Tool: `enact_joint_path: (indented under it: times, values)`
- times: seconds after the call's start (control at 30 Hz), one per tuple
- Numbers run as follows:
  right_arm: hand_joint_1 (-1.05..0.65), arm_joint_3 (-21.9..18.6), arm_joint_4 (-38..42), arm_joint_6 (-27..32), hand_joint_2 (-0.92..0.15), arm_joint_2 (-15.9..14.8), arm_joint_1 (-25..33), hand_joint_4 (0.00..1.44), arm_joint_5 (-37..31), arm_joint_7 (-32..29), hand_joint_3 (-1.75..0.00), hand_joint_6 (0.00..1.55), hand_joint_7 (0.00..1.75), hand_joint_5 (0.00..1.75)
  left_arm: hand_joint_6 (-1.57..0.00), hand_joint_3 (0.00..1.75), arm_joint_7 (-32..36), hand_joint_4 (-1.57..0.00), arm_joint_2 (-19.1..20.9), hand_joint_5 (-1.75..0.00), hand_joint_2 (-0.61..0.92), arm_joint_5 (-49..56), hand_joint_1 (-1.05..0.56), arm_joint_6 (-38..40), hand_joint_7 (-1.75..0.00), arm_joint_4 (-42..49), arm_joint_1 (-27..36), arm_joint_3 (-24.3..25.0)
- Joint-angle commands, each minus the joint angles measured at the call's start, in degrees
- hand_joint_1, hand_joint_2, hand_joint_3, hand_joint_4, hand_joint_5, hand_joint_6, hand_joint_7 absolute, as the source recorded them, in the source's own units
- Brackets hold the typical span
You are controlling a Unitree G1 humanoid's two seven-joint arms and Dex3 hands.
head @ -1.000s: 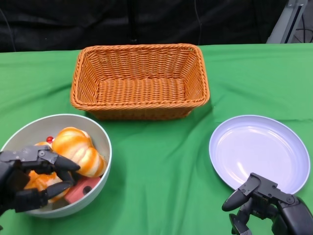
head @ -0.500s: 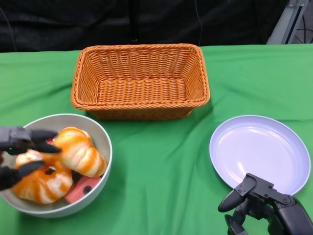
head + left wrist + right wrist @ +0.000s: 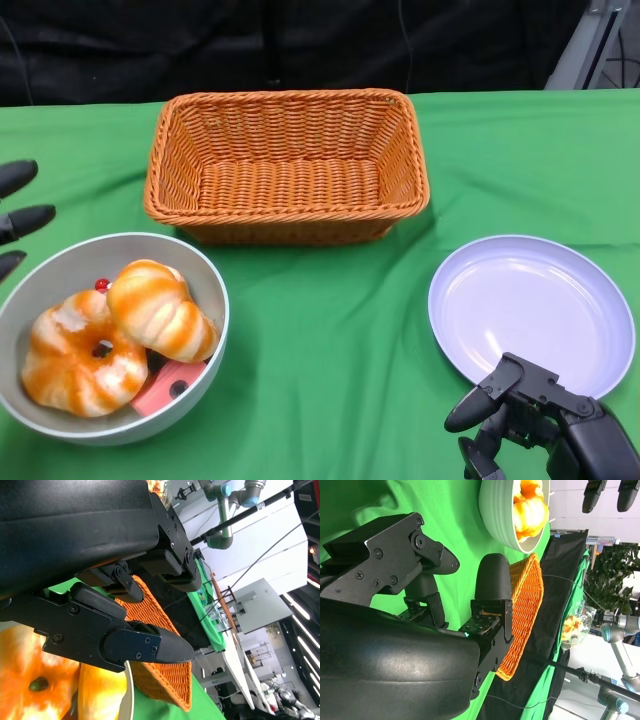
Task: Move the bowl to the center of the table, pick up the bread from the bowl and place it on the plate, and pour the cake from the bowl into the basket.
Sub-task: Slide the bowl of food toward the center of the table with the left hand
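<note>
- Green table (image 3: 330,330) under everything.
- Wicker basket (image 3: 287,165) sits at the back, nothing in it.
- Plate (image 3: 530,312) lies bare on the right.
- Bowl (image 3: 205,290) sits front left, holding two orange-and-white bread rolls (image 3: 160,312) and a pink cake (image 3: 168,385).
- Right hand (image 3: 545,425) rests just beside the plate's near rim, fingers apart, holding nothing.
- Left hand (image 3: 18,215) hovers at the left edge, fingertips spread, clear of the bowl.

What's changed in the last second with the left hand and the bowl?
The left hand has let go of the bread it was gripping inside the bowl and pulled up and away to the table's left edge, fingers apart. The ring-shaped bread now lies uncovered in the bowl. The bowl, basket, plate and right hand stayed put.
</note>
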Motion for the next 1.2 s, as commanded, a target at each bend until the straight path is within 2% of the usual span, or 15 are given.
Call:
enact_joint_path:
  times: [0.03, 0.17, 0.37, 0.53, 0.6, 0.7, 0.77, 0.9, 1.0, 1.13, 1.2]
  values:
    - [0.09, -0.3, -0.6, 0.3, -0.59, -0.4, 0.3, 0.63, 0.0, -0.3, -0.95, 0.6, 1.35, 1.65, -0.53, 0.33, 4.1, -0.6, 4.4, -0.01, 0.92, 5.1, -0.64, 0.8, 0.0, 8.6, -5.0, -0.6]
    - [0.09, -0.3, -0.2, 0.0, -0.59, -0.5, 0.3, 0.63, -0.2, -0.5, -0.95, 0.6, 1.35, 1.65, -0.48, 0.32, 8.3, -0.57, 6.4, 0.0, 0.92, 10.0, -0.61, -0.4, 0.0, 17.7, -10.0, -1.9]
    - [0.07, -0.2, -0.1, -0.4, -0.59, -0.5, 0.7, 0.62, 0.0, -0.4, -0.95, 0.6, 1.36, 1.66, -0.45, 0.27, 18.6, -0.53, 9.0, 0.0, 0.92, 18.1, -0.62, 4.6, 0.0, 30.5, -17.6, -6.1]
    - [0.07, -0.2, -0.2, -0.2, -0.59, -0.4, 0.7, 0.62, 0.1, -0.4, -0.95, 0.59, 1.36, 1.66, -0.4, 0.28, 21.5, -0.47, 9.3, 0.0, 0.92, 20.4, -0.63, 7.0, 0.0, 33.7, -19.7, -7.4]
    - [0.07, -0.1, -0.1, -0.1, -0.59, -0.3, 0.7, 0.62, 0.3, -0.4, -0.95, 0.59, 1.36, 1.66, -0.39, 0.29, 23.5, -0.4, 9.3, 0.0, 0.92, 21.4, -0.61, 9.0, 0.0, 35.0, -20.7, -8.0]
    - [0.07, 0.0, -0.1, 0.0, -0.59, -0.3, 0.6, 0.62, 0.3, -0.4, -0.95, 0.59, 1.36, 1.66, -0.4, 0.3, 26.1, -0.39, 9.4, -0.01, 0.92, 22.9, -0.63, 10.7, -0.01, 35.9, -21.4, -9.1]
    - [0.07, 0.0, -0.1, 0.0, -0.6, -0.3, 0.6, 0.62, 0.3, -0.4, -0.94, 0.59, 1.36, 1.67, -0.4, 0.3, 26.5, -0.39, 9.4, -0.01, 0.92, 23.1, -0.63, 11.0, -0.01, 36.1, -21.5, -9.3]
    - [0.08, 0.2, 0.2, -0.5, -0.6, -0.2, 0.3, 0.62, -0.2, -0.6, -0.94, 0.59, 1.36, 1.66, -0.3, 0.38, 25.6, -0.27, 9.9, 0.0, 0.92, 26.2, -0.66, 17.4, 0.0, 37.2, -22.6, -12.5]
    - [0.07, 0.3, 0.3, -0.5, -0.6, -0.3, 0.3, 0.62, -0.2, -0.6, -0.94, 0.59, 1.35, 1.66, -0.26, 0.4, 22.5, -0.23, 9.7, 0.0, 0.92, 25.7, -0.67, 20.8, 0.0, 37.5, -23.1, -12.6]
    - [0.07, 0.5, 0.2, -0.2, -0.6, -0.1, 0.4, 0.62, 0.1, -0.6, -0.94, 0.59, 1.35, 1.65, -0.12, 0.44, 17.7, -0.1, 8.8, 0.0, 0.92, 23.8, -0.64, 26.3, 0.0, 37.7, -23.6, -11.4]
    - [0.07, 0.6, 0.1, -0.2, -0.6, -0.1, 0.4, 0.62, 0.2, -0.6, -0.94, 0.59, 1.36, 1.66, -0.13, 0.44, 17.2, -0.1, 8.6, -0.01, 0.92, 23.6, -0.65, 28.2, -0.01, 37.6, -23.8, -11.6]
